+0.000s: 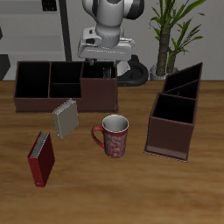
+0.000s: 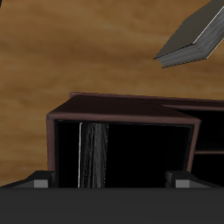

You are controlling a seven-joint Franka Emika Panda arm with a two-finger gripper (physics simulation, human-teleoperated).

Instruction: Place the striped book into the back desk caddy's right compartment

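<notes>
The striped book (image 2: 94, 157) stands upright inside the right compartment (image 2: 122, 118) of the back desk caddy (image 1: 35, 98), leaning near one side wall. My gripper (image 2: 109, 182) hangs directly above this compartment, open, with its fingertips (image 2: 39, 182) spread wide and touching nothing. In the exterior view the gripper (image 1: 99, 68) sits just over the tall-walled end section (image 1: 99, 92), and the striped book is mostly hidden inside it.
A plain grey book (image 1: 65, 119) lies in front of the caddy and also shows in the wrist view (image 2: 192, 39). A red book (image 1: 40, 159) and a red patterned mug (image 1: 114, 136) sit nearer the front. A narrower caddy (image 1: 175, 114) stands at the other side.
</notes>
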